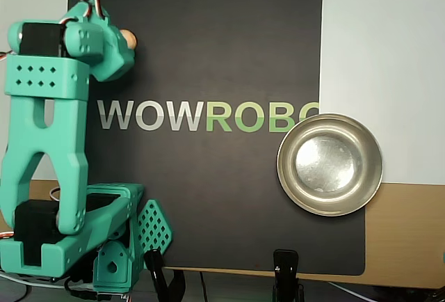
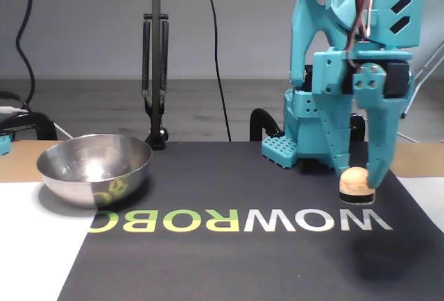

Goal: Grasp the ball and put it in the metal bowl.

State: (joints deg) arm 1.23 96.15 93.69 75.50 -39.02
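The claw (image 2: 356,184) is gripping the ball (image 2: 354,180) — best carrying it level toward the bowl (image 2: 94,168) at nine o'clock.

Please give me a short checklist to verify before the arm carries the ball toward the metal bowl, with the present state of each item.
1. Ball is between the gripper fingers: ok, seen in the fixed view.
2. Ball is lifted off the black mat: ok; a shadow lies on the mat well below it.
3. Grip is firm enough for travel: cannot tell; pad contact is not clear.
4. Metal bowl is empty and upright: ok in both views.
5. Path over the mat to the bowl is free: ok; only the printed letters lie between.
6. Ball visible from overhead: partly; only its edge shows beside the gripper.
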